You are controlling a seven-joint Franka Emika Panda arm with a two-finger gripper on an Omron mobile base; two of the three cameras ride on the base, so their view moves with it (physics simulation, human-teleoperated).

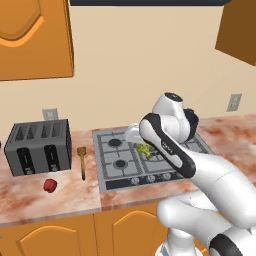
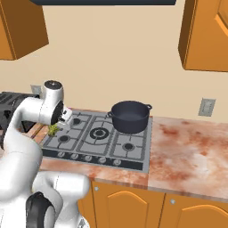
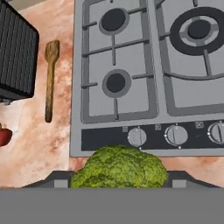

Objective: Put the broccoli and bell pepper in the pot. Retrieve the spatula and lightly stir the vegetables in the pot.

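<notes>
Hand clamped on the broccoli hangs over the stove's front left; next, carry it to the pot.

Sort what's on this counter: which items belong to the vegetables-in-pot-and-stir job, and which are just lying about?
Job items:
- broccoli, held in the claw above the stove's front edge
- bell pepper, on the counter in front of the toaster
- spatula, on the counter left of the stove
- pot, on a rear burner

Lying about:
- toaster
- stove
</notes>
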